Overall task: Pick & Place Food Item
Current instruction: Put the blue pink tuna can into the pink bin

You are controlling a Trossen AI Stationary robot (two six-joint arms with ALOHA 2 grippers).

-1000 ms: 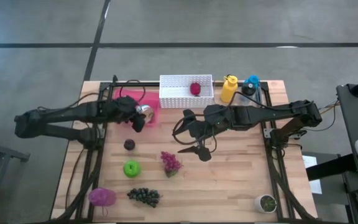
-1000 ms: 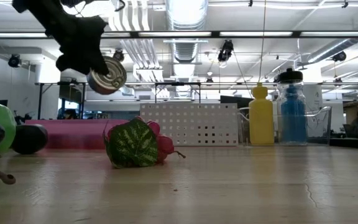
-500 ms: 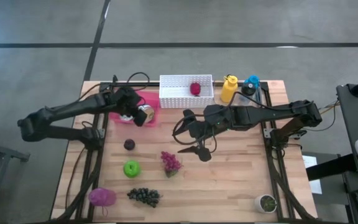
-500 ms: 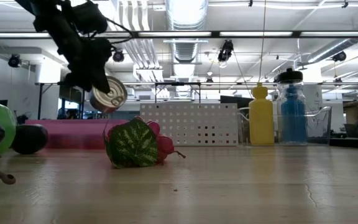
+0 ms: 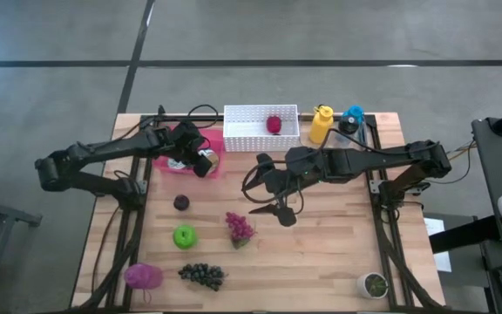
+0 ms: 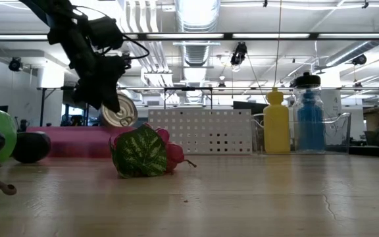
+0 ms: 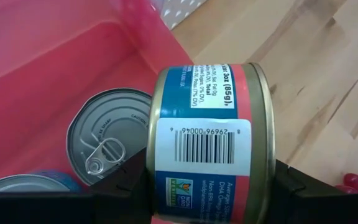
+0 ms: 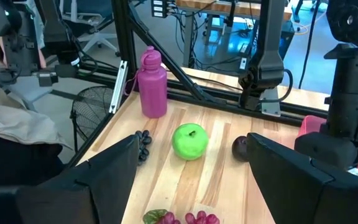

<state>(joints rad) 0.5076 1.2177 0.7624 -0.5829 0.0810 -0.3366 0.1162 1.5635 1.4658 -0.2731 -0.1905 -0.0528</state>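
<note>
A small can (image 7: 204,130) with a pink and blue label and a barcode hangs over the right end of the pink bin (image 5: 178,139), with my left gripper (image 5: 200,160) shut on it. Inside the bin lies another can with a pull-tab lid (image 7: 107,146), and a third shows at the bin's corner (image 7: 8,185). In the low view the held can (image 6: 119,112) hangs a little above the bin's rim. My right gripper (image 5: 277,208) hovers open over the table's middle, with nothing between its fingers. My left gripper pinches the can between its two fingers, one on each flat end (image 7: 265,155). The fingers slant down from the table's left. The can hangs on edge, its label wall toward the wrist camera, lifted clear above the bin.
A white perforated basket (image 5: 261,137) holding a red item stands at the far edge, with a yellow bottle (image 5: 320,124) and a blue one (image 5: 353,116) to its right. A dark plum (image 5: 181,202), green apple (image 5: 185,235), red grapes (image 5: 239,227) and black grapes (image 5: 201,275) lie nearer.
My left gripper has come down with the can toward the pink bin and swung a little toward the table's right edge, its arm moving toward the far edge. The can stays held and clear of the bin.
</note>
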